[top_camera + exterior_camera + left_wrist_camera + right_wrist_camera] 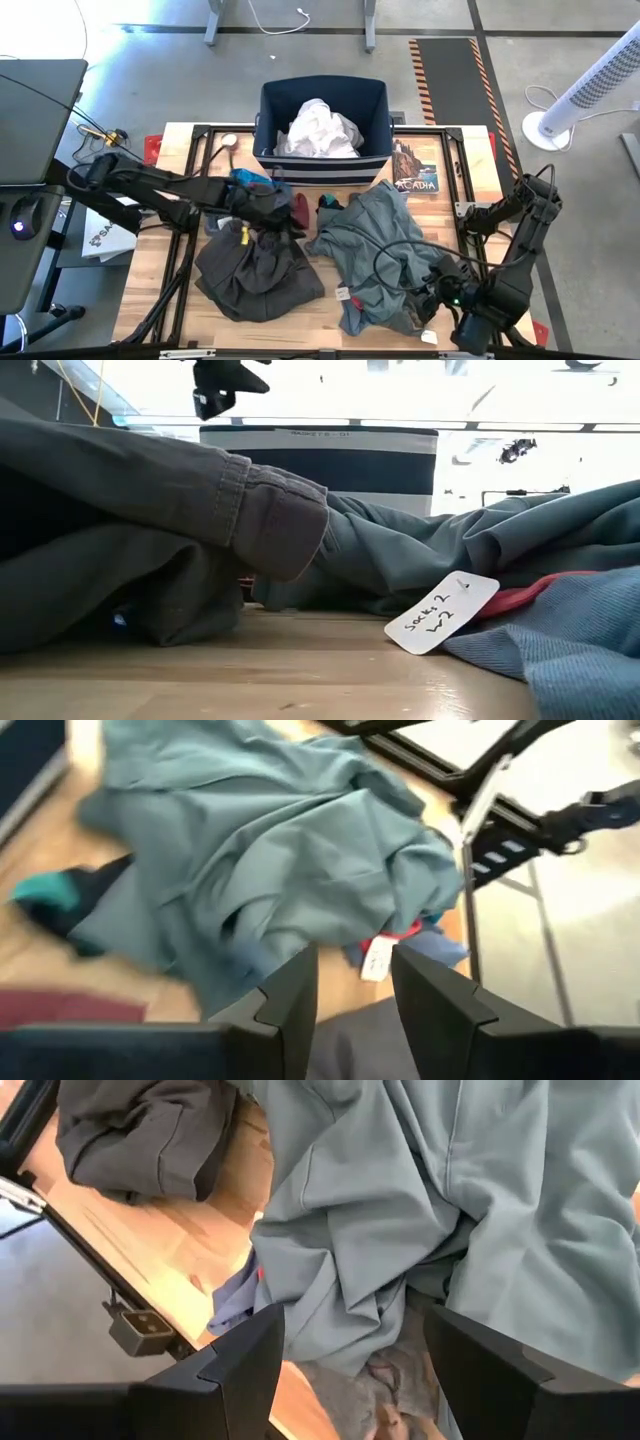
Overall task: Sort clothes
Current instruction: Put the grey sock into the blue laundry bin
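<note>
Two arms were in my overhead view. My left gripper [268,203] reached in over the middle of the table [140,290], near the dark grey-brown trousers [255,270] and just in front of the navy bin [322,100]. In its wrist camera the two dark fingers [295,995] stood a narrow way apart with nothing I could see between them, and whether they touched any cloth below I could not tell. My right gripper [440,300] hung well above the near right part of the table, over the near edge of the grey-green shirt [385,250]. Its fingers [250,1355] were partly open, with folds of the shirt showing through the gap but not pinched.

White clothes [320,130] were heaped inside the bin, which stood at the far edge. The trousers lay crumpled on the left half of the table, the shirt spread across the right half, the two close but apart. Between them, near the bin, I saw a maroon piece [301,208] and a dark teal piece [329,204], and a bright blue piece [248,179] just beside the left arm.

From table height, a trouser cuff [275,525] hung in front of the shirt, and a white tag [442,613] rested against blue cloth [570,640] with a strip of red cloth [520,600] beside it.
</note>
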Controlling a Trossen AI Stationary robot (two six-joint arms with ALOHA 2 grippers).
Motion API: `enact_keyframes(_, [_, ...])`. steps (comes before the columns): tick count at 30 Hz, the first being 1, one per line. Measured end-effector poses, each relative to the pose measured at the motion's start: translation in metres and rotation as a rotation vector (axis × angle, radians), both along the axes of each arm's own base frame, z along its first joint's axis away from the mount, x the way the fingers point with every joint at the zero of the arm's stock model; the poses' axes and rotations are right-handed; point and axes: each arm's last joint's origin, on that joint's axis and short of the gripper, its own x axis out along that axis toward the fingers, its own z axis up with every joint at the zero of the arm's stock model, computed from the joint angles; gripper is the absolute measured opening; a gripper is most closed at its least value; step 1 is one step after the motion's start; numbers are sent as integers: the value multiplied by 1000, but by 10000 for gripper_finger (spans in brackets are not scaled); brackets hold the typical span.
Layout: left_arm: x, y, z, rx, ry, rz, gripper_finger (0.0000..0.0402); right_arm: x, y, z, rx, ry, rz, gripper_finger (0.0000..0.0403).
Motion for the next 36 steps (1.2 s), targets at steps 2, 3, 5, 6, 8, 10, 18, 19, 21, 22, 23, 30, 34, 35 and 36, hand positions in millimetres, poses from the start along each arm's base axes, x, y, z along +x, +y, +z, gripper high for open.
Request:
enact_keyframes(2, [9, 0, -5, -6, -15, -36, 143, 3, -2, 0, -1, 0, -12, 238])
enact_keyframes(3, [14, 0, -9, -1, -19, -62, 152, 4, -3, 0, -2, 2, -15, 238])
enact_keyframes(5, [23, -2, -18, 34, -21, -117, 174, 6, -5, 0, -2, 8, -20, 238])
enact_keyframes(6, [26, -2, -23, 58, -16, -140, 185, 7, -5, 0, -1, 13, -24, 238])
enact_keyframes(8, [35, -4, -34, 104, -10, -172, 208, 7, -6, 0, -3, 16, -26, 238])
enact_keyframes(10, [43, -4, -45, 149, -2, -177, 228, 8, -7, 0, 0, 17, -33, 238])
enact_keyframes(18, [91, -3, -62, 398, 7, -203, 254, 8, -6, -1, 18, 39, -31, 238])
enact_keyframes(19, [98, -3, -63, 412, 20, -213, 255, 8, -6, -1, 17, 40, -29, 238])
enact_keyframes(21, [110, -3, -67, 426, 77, -230, 255, 8, -6, -1, 18, 42, -29, 238])
enact_keyframes(22, [115, -3, -69, 431, 112, -233, 255, 8, -6, -1, 18, 42, -29, 238])
enact_keyframes(23, [120, -2, -72, 440, 150, -230, 255, 8, -6, -1, 18, 42, -29, 238])
enact_keyframes(30, [132, 0, -100, 454, 384, -226, 255, 7, -7, -1, 6, 49, -26, 238])
enact_keyframes(34, [130, 0, -107, 394, 461, -213, 251, 6, -9, -1, -16, 55, -27, 238])
enact_keyframes(35, [129, 0, -107, 387, 477, -207, 246, 6, -9, -1, -18, 56, -27, 238])
enact_keyframes(36, [128, 0, -108, 383, 492, -200, 239, 6, -9, -1, -22, 58, -27, 238])
